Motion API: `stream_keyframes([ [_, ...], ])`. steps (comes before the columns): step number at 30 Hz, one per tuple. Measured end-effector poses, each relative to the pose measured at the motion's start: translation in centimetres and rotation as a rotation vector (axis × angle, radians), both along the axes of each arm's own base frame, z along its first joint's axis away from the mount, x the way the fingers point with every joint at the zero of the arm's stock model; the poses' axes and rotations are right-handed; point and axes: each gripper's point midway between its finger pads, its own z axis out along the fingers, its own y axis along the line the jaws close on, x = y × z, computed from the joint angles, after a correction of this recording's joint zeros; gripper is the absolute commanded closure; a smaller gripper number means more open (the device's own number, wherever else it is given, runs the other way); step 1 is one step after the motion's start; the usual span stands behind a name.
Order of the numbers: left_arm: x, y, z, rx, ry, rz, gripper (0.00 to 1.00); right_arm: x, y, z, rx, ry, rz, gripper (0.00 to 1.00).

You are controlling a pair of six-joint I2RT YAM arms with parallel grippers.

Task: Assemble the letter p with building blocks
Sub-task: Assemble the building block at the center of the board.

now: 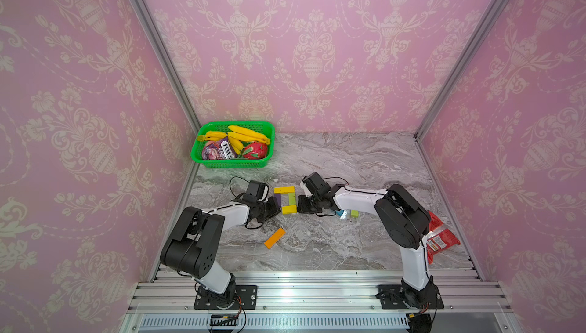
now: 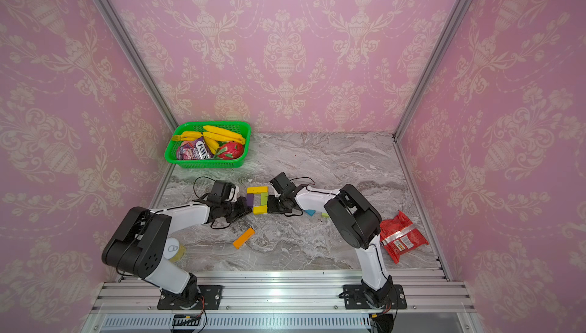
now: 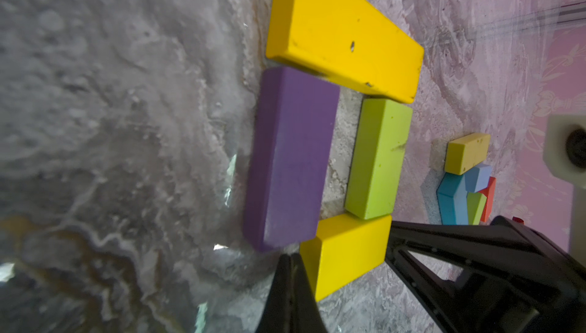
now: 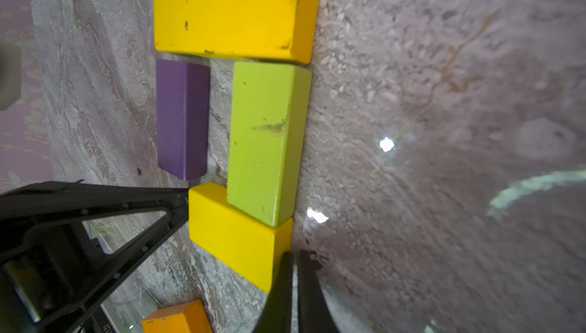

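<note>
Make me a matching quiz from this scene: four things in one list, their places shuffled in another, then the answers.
Things: 1 purple block; 2 orange block; 3 bananas; 4 red snack packet.
Places: A in the green basket; B lying apart from other blocks; C at the table's right edge; D across a gap from the lime green block.
Pairs: 1-D, 2-B, 3-A, 4-C.

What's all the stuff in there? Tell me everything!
Loop blocks: four; long yellow block, short yellow block, purple block, lime green block; centre.
Orange block: one; alone, nearer the front edge.
Spare blocks: five seen; mustard, light blue, teal, green, red; by right arm.
Basket: one, green; far left corner, holding yellow bananas, red fruit, purple sweets packet.
Snack packet: one, red; right edge.
Can: one, yellowish; behind left arm.
Grippers: left gripper, right gripper; black, shut; at short yellow block's ends.
</note>
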Motion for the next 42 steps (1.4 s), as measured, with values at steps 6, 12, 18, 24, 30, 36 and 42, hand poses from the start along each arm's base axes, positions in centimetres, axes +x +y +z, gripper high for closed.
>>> stream_keyframes([
  [6,-0.1,0.0,0.5,-0.002,-0.005,0.000,1.00,0.0,0.0,0.0,0.005,-0.004,0.000,0.90],
  [12,-0.1,0.0,0.8,-0.007,-0.017,-0.001,1.00,0.0,0.1,0.0,0.009,-0.007,0.001,0.90],
  [18,-0.1,0.0,0.7,-0.007,-0.016,0.000,1.00,0.0,0.1,0.0,0.013,-0.006,0.003,0.90],
  [24,-0.1,-0.1,0.5,-0.010,-0.014,-0.003,1.00,0.0,0.1,0.0,0.012,-0.006,0.003,0.90],
  [30,-0.1,-0.3,0.1,-0.018,-0.006,-0.009,1.00,0.0,0.1,0.0,0.012,-0.006,0.003,0.90],
  [36,0.0,-0.5,0.1,-0.027,-0.010,-0.014,1.00,0.0,0.1,0.0,0.012,-0.006,0.003,0.90],
  [42,0.0,-0.5,-0.1,-0.028,-0.004,-0.015,1.00,0.0,0.1,0.0,0.012,-0.006,0.003,0.90],
])
